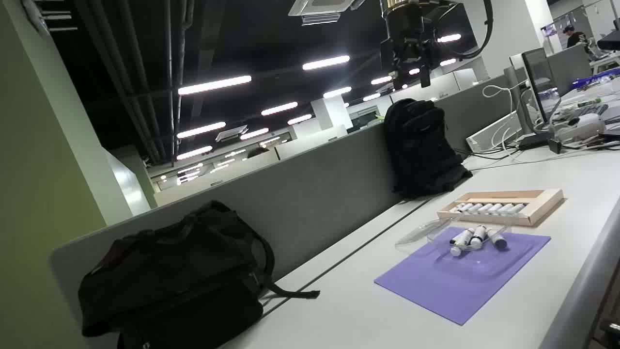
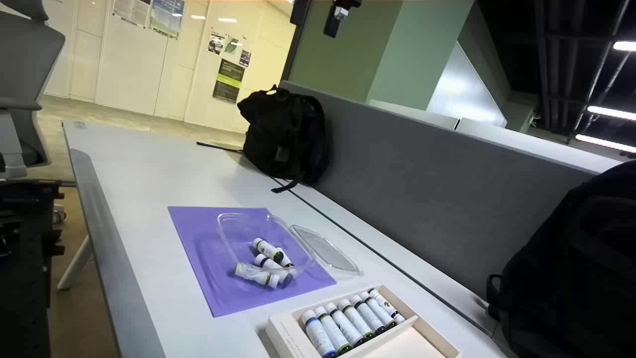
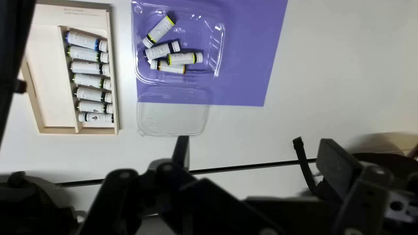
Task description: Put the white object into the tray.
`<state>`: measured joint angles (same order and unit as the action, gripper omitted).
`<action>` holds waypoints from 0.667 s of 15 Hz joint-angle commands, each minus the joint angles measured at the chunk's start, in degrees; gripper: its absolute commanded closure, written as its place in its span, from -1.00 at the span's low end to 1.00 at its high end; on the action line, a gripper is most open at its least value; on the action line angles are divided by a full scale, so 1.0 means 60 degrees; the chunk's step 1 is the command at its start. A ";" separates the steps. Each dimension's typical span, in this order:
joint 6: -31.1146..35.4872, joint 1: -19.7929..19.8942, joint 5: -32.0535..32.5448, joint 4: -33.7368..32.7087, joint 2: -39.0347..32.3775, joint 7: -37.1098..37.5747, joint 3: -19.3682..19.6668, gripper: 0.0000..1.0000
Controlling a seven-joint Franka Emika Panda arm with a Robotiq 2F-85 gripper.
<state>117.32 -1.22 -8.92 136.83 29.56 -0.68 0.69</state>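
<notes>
Several small white bottles (image 3: 160, 29) lie loose at angles, some across each other, in a clear plastic container (image 3: 199, 37) on a purple mat (image 3: 249, 58). They also show in both exterior views (image 1: 477, 237) (image 2: 267, 248). I cannot tell which is the white object. The pale wooden tray (image 3: 49, 81) lies beside the mat and shows in both exterior views (image 1: 547, 206) (image 2: 288, 333). A row of similar white bottles fills one compartment; its wider compartment is bare. My gripper (image 3: 254, 143) is open and empty, high above the table (image 1: 410, 82); both fingers show.
The container's clear lid (image 3: 173, 119) lies open beside it, partly over the mat. Black bags (image 1: 179, 281) (image 1: 421, 150) stand against a grey partition (image 1: 319, 179) along the table's back. A monitor (image 1: 540, 82) and cables stand past the tray.
</notes>
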 commanded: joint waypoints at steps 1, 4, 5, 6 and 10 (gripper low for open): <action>-0.0014 0.0001 0.0004 -0.0015 -0.0011 0.0000 0.0003 -1.00; -0.0013 0.0003 0.0004 -0.0016 0.0001 0.0000 0.0004 -1.00; -0.0012 0.0003 0.0004 -0.0016 0.0001 0.0000 0.0004 -1.00; -0.0012 0.0003 0.0004 -0.0016 0.0002 0.0000 0.0004 -1.00; 0.0355 -0.0159 -0.0026 0.0077 -0.0129 -0.0461 0.0023 -1.00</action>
<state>117.35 -1.19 -8.92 136.82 29.56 -0.73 0.69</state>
